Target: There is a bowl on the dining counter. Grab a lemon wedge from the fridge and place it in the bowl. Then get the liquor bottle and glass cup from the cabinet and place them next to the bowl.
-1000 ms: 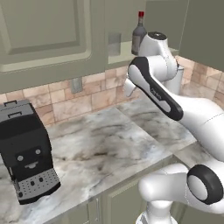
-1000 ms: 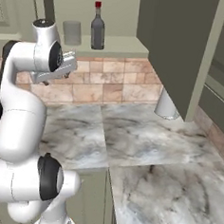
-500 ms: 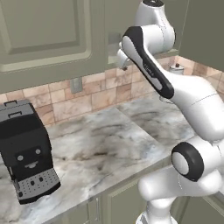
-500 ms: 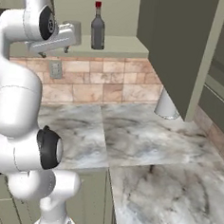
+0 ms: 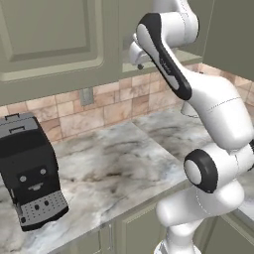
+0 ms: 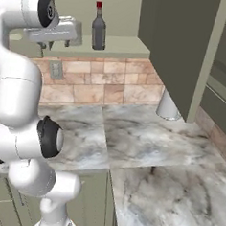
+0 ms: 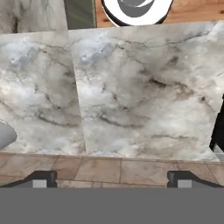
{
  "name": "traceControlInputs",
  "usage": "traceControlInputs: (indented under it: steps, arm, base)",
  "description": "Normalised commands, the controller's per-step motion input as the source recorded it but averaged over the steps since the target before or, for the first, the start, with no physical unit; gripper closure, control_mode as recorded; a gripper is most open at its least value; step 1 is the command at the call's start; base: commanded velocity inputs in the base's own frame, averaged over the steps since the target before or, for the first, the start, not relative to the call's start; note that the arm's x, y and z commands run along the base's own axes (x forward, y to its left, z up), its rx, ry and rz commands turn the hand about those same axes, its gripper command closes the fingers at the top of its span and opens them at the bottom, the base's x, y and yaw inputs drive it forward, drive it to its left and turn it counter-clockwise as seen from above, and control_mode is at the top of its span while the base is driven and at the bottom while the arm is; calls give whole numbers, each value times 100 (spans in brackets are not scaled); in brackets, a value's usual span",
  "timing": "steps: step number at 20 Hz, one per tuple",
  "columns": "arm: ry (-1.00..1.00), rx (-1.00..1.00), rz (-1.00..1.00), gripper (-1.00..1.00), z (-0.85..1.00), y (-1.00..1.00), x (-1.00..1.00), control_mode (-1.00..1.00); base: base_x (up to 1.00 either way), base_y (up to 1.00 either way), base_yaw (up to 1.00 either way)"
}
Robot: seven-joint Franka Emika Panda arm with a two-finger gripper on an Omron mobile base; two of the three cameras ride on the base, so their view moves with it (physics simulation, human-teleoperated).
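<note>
Bottle [image 6: 97,26] stands upright on the open cabinet shelf [image 6: 120,46], near its front edge. We hold our pincer [image 6: 54,44] raised beside it, fingers spread, empty, ready to reach.

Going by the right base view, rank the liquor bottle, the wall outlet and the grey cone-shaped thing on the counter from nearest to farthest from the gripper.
From the gripper:
1. Wall outlet, just below on the backsplash.
2. Liquor bottle, to its right on the cabinet shelf.
3. Grey cone-shaped thing, far right, down on the counter by the open cabinet door.
</note>
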Motion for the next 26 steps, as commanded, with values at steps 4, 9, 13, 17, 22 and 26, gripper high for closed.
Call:
traceControlInputs:
  steps: [4,9,13,17,22,26]
  arm:
    - [-19,22,-32,-100,-60,0,0,-100]
    - [-19,28,-33,-100,-34,0,1,-100]
    - [-15,40,-38,-100,32,0,8,-100]
    - [-2,40,-31,-100,44,0,58,-100]
    - [3,30,-19,-100,57,0,60,-100]
    - [10,13,-3,-100,22,-4,36,-100]
  base:
    - [0,0,0]
    - [0,0,0]
    - [0,0,0]
    - [0,0,0]
    - [0,0,0]
    - [0,0,0]
